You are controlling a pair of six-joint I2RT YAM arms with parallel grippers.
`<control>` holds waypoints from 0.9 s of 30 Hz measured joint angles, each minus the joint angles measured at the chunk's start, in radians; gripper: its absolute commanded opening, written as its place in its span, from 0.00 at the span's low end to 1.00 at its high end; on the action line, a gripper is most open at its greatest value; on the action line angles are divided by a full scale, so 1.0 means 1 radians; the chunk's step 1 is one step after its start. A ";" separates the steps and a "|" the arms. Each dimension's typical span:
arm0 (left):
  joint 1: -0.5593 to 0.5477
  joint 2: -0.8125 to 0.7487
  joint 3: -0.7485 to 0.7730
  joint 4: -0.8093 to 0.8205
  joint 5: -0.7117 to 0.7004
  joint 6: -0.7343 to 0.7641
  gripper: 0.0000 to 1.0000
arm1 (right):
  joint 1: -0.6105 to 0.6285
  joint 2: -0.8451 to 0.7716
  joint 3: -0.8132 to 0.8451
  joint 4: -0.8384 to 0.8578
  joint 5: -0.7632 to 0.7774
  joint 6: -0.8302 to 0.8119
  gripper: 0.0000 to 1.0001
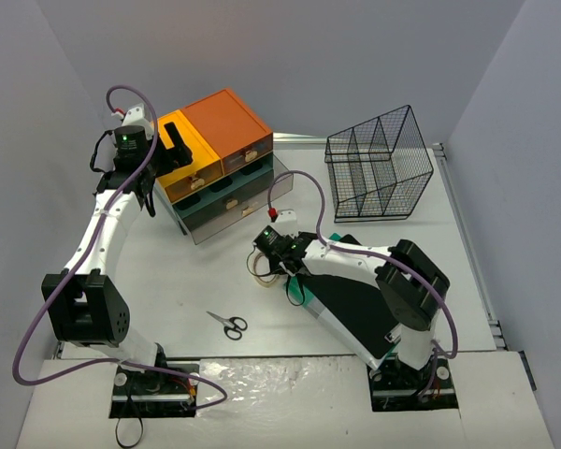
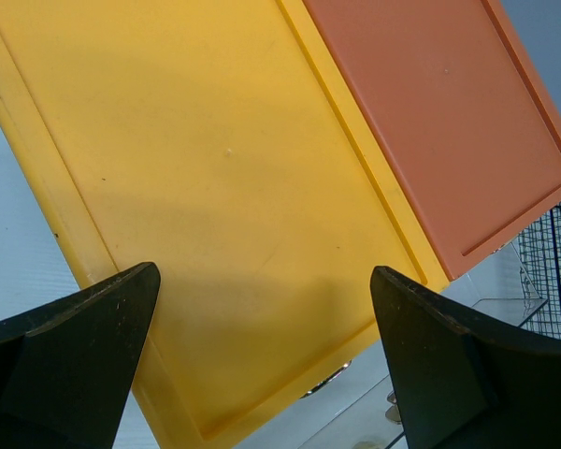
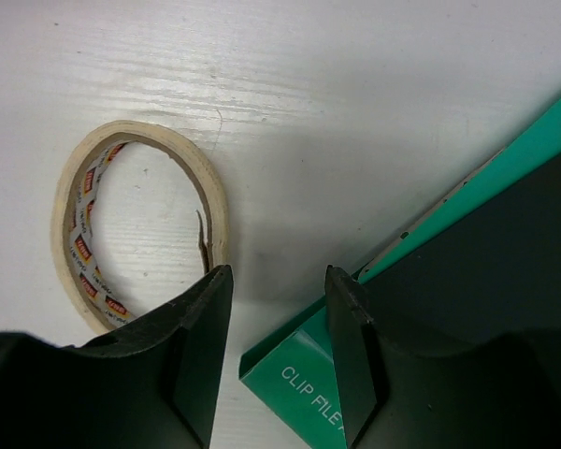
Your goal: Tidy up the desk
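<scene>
Apparently lining up the tape roll point(image 3: 73, 245): right gripper point(image 3: 279, 281) half-parted, empty; left gripper point(image 2: 264, 276) wide.
Roll lies outside one jaw; next, shift to straddle it.

The white desk point(image 1: 206, 271) is occupied at the far side by a drawer chest point(image 1: 220, 164) with yellow and orange tops, with a black wire basket point(image 1: 379, 164) set to its right. Nearer the front, scissors point(image 1: 228, 324) are laid flat, and a tape roll point(image 3: 136, 224) is seen just beside a green clip file point(image 3: 290, 369).
</scene>
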 measured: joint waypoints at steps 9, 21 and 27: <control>0.000 0.000 0.000 0.000 0.000 0.000 0.97 | 0.029 -0.009 0.036 -0.007 0.003 0.000 0.42; 0.000 0.000 0.000 0.000 0.000 0.000 0.97 | 0.036 0.081 0.052 0.027 -0.002 0.000 0.41; 0.000 0.000 0.000 0.000 0.000 0.001 0.97 | 0.036 0.119 0.052 0.064 -0.014 0.000 0.28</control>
